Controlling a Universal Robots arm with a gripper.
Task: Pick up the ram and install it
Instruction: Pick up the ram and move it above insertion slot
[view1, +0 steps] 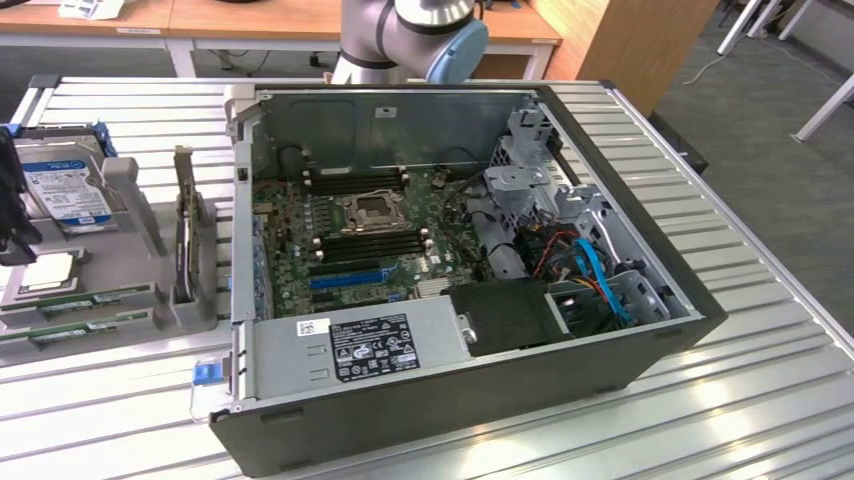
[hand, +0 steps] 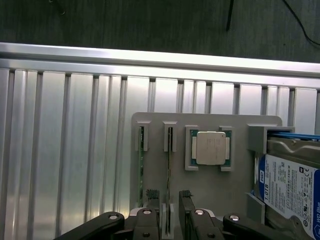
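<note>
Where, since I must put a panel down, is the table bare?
The table is bare on the exterior view's right of the computer case. The exterior view's left is crowded: parts holder with hard drive and ram.

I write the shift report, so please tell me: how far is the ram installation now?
Done: nothing visible; the ram and a second stick stand in the gray holder. In hand: the open gripper hangs over the ram, a finger on each side, not closed. Left: the pickup and the seating in the motherboard.
</note>
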